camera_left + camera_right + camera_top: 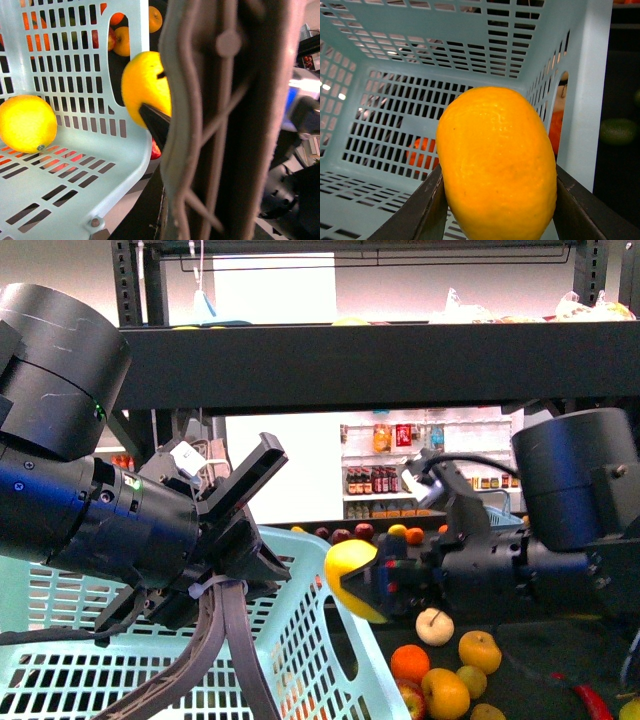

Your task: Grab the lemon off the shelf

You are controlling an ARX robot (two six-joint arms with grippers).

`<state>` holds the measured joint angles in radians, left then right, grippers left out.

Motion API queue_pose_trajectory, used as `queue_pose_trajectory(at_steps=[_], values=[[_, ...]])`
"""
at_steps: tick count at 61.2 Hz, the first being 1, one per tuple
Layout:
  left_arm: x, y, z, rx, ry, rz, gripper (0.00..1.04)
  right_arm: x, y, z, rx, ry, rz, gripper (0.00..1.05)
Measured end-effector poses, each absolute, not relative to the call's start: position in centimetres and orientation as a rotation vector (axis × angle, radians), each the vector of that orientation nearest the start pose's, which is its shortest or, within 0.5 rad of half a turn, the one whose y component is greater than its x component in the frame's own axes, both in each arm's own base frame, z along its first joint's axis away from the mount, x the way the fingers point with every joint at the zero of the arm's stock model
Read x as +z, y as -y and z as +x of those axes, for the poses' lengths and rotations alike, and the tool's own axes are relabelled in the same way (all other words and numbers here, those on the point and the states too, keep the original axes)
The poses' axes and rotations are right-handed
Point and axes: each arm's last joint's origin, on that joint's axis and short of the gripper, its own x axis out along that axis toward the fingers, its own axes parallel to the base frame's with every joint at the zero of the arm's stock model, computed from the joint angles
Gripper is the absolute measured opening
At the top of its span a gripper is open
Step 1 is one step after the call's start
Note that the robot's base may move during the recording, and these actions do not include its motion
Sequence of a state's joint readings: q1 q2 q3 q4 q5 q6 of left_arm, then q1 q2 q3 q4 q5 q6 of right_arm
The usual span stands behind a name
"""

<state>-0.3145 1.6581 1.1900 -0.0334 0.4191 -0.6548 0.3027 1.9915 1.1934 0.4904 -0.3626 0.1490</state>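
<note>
Clearly, our right gripper (365, 585) holds the lemon (345, 565) at the basket's (300, 660) edge.

From the front we see the lemon clamped between the right jaws, just beside the pale blue basket's near rim, below the shelf's (350, 365) thick black tier and off its surface. Our left gripper (275, 510) has its jaws standing apart, and the basket's grey handle (215, 640) hangs down from it. Loose fruit (440, 690) lies on the dark tier beyond. From the left wrist, the handle fills the view; the lemon (145, 87) shows past the basket wall with a dark finger (155, 122) against it, and another yellow fruit (27, 122) lies inside the basket. From the right wrist, the lemon (497, 165) sits squeezed between both fingers (415, 215), the basket's slotted inside behind it.
</note>
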Motion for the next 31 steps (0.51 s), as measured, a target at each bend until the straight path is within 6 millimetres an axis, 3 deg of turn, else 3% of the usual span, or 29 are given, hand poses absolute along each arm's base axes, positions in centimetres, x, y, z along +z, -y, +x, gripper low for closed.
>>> queue_pose_trajectory(at_steps=[6,14,19,25,31], values=[[26.4,12.6,34.9,-0.525,-0.729,-0.638,0.14,17.4,-14.5,41.5,0.628,-0.374,0.168,0.5],[26.4,12.6,34.9,-0.525,-0.729,-0.638,0.14,17.5,-14.9,42.1,0.61,-0.356,0.203,0.7],[26.4,12.6,34.9,-0.525,-0.729,-0.638,0.14,18.5,-14.8,42.5,0.597,-0.313,0.247,0.87],[26.4,12.6,34.9,-0.526,-0.729,-0.638,0.14,19.5,-14.2,42.5,0.584,-0.285,0.291,0.99],[26.4,12.6,34.9,-0.525,-0.73,-0.64,0.14,21.3,-13.0,42.2,0.557,-0.249,0.32,0.97]])
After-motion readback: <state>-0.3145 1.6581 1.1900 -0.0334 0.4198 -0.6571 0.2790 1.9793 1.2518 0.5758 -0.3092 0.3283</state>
